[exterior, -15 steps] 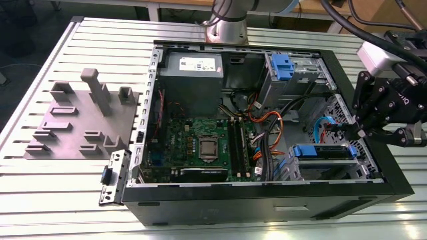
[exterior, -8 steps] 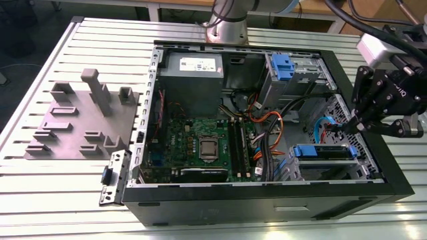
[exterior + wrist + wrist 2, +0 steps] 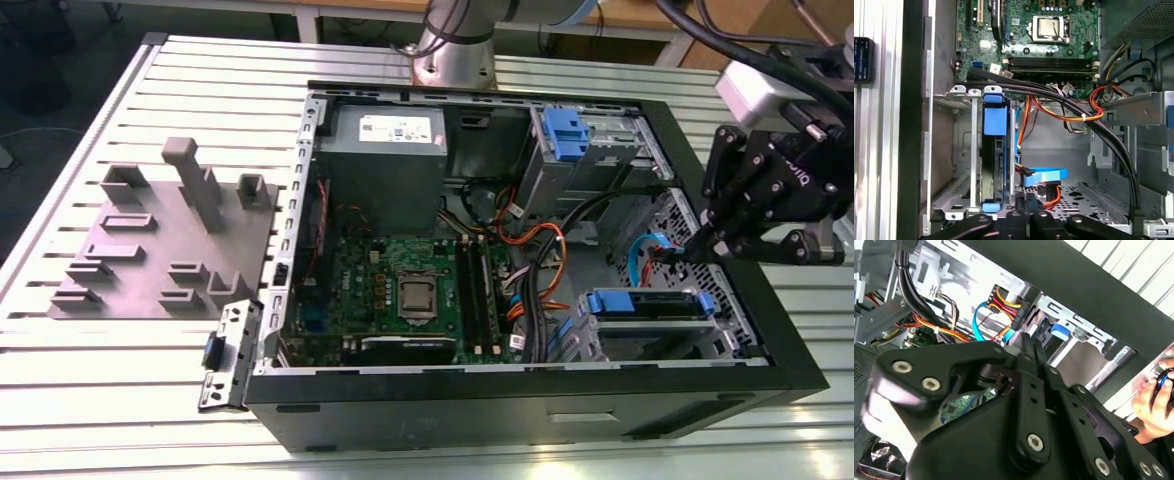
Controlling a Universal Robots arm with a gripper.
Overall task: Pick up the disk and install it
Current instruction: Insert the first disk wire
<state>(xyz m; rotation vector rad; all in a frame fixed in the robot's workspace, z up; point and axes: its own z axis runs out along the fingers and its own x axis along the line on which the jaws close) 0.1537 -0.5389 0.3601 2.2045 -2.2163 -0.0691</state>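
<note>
The gripper [image 3: 699,250] hangs at the right of the exterior view, over the far-right wall of the open computer case [image 3: 534,390], which lies on the slatted counter [image 3: 94,400]. In the second wrist view the jaws look closed on each other with nothing between them.

The disk [image 3: 647,303] sits in the metal cage [image 3: 654,340] at the lower right of the case. Its blue frame faces up and lies about level with the cage top. In the first wrist view the disk [image 3: 996,165] stands on edge between the cage rails, its blue tabs [image 3: 995,120] at both ends. It appears to be in its slot, though I cannot tell whether it is fully latched.

If the step in hand is seating the disk, it is best done by pushing squarely on the blue frame along the rails, so that it does not tilt and jam. The blue flat cable [image 3: 1046,175] and the orange wires [image 3: 1064,117] lie just beside the cage, so the arm should stay clear of them. The black cable bundle [image 3: 1104,135] crosses close by too.

A person's hand [image 3: 1154,397] is near the case's outer edge. A grey slotted tray [image 3: 160,250] rests on the counter at the left of the exterior view, well apart from the work.
</note>
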